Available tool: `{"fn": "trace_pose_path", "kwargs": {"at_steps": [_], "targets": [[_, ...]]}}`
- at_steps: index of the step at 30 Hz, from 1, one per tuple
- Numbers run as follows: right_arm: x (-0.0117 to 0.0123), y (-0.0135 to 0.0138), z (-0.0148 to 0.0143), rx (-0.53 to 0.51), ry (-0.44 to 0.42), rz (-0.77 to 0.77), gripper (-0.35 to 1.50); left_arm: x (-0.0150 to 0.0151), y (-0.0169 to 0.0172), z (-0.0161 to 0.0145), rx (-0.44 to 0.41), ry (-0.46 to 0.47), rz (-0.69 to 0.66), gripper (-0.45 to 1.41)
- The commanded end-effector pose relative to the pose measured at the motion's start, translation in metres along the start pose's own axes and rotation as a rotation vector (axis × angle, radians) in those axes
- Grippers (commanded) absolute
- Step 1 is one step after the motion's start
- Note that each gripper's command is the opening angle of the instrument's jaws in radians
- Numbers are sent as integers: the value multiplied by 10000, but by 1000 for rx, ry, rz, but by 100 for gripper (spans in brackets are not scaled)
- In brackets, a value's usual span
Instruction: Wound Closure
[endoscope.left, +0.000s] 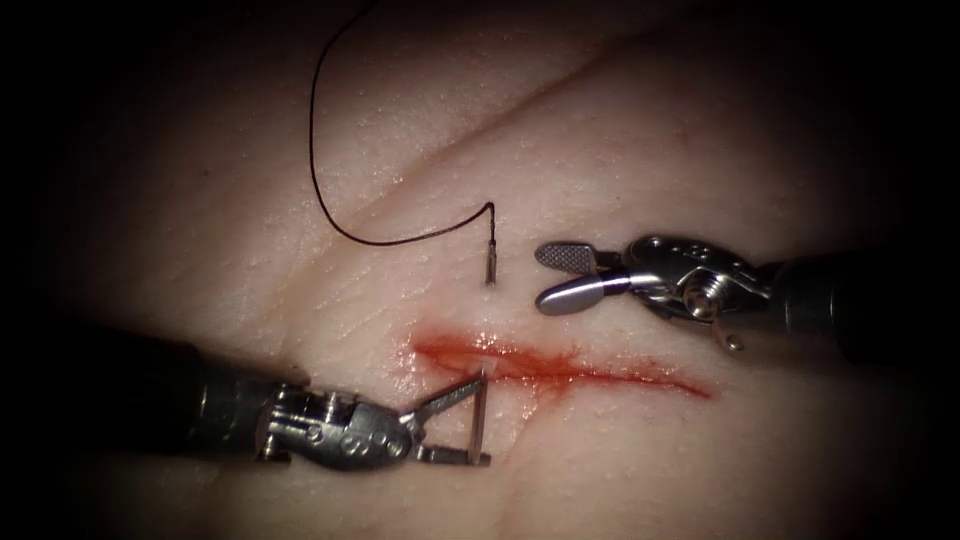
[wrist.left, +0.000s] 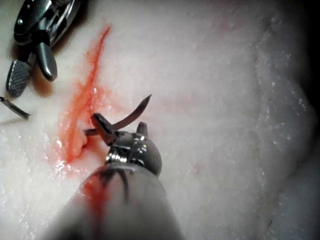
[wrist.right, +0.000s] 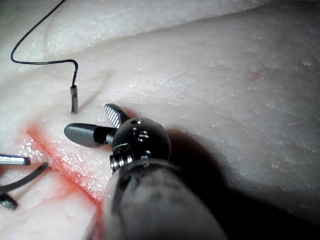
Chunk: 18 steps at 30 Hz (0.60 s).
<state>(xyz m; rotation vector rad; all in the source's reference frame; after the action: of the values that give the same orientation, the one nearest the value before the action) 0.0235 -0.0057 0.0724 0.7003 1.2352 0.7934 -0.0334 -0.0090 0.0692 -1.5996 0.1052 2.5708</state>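
Note:
The tissue (endoscope.left: 300, 250) carries a red cut (endoscope.left: 600, 372) running across the picture. The curved needle (endoscope.left: 490, 265) is through the tissue. Its tail stands up on the far side of the cut with the dark thread (endoscope.left: 330, 205) attached, and its pointed part (wrist.left: 142, 106) rises on the near side. My left tool (endoscope.left: 485, 420) is open, jaws spread on either side of that emerged part and holding nothing. My right tool (endoscope.left: 543, 277) hovers open just right of the needle's tail, beyond the cut, and is empty. The right wrist view shows the tail (wrist.right: 74, 98) beside the right tool's jaws (wrist.right: 87, 122).
Red fluid (wrist.left: 75, 135) lines the cut and smears the tissue around its left end. The thread loops up and away over the far tissue. A diagonal fold (endoscope.left: 560, 90) crosses the tissue behind the right tool.

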Motion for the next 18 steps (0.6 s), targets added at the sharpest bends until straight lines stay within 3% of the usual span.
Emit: {"fn": "trace_pose_path", "kwargs": {"at_steps": [1, 3, 4, 12, 18], "targets": [[-5, 0, 7, 2, 0, 1, 108, -2, 5, 5, -9, 11, 5, 12], [-5, 0, 7, 2, 0, 1, 106, -1, 4, 6, -18, 28, 11, -15], [-5, 0, 7, 2, 2, 1, 106, 0, 2, 7, -31, 48, 29, -45], [-6, 0, 3, 6, 7, 0, 99, 11, 0, 3, -64, 95, 47, -45], [-6, 0, 2, 8, 5, 18, 99, 27, -2, -6, -117, 126, -191, -45]]}}
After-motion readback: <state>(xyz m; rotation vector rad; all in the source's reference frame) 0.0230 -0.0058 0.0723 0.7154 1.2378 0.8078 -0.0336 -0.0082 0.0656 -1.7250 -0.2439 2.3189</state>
